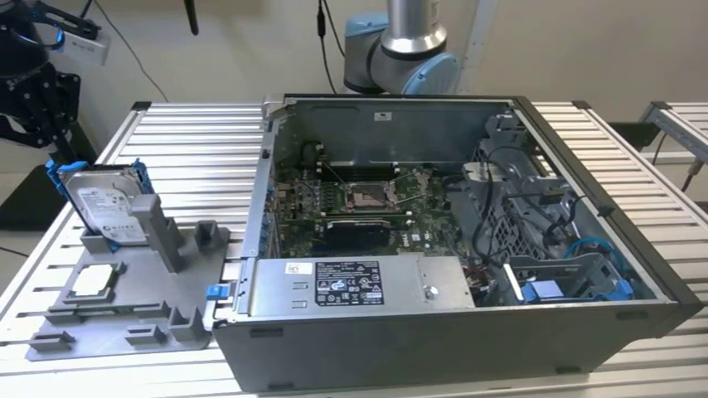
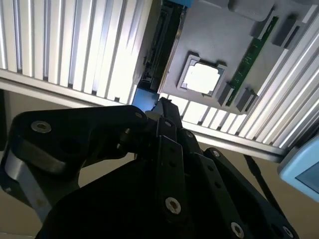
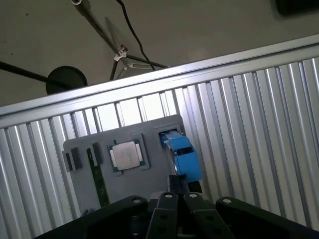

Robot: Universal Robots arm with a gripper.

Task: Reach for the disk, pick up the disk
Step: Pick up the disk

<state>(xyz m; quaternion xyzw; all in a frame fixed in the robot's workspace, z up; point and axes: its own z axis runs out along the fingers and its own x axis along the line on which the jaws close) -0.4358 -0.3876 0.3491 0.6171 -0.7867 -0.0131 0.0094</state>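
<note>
Reach step likely in hand: gripper (image 3: pixel 177 180) pressed together and empty, hanging clear above the disk (image 1: pixel 105 203), upright in its grey fixture (image 1: pixel 111 327) by the table's (image 1: pixel 199 133) edge on the exterior view's left; jaws to be spread before straddling blue rails (image 3: pixel 183 155)

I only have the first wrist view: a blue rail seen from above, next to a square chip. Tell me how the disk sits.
Observer: In the exterior view the disk stands upright on its edge in the grey holder, with its white label showing.
Operator: Report what stands near it.
Observer: An open computer case stands to the exterior view's right of the holder, apart from the disk.
Operator: Say where the arm's base is.
Observer: The arm's base is behind the case in the exterior view.
</note>
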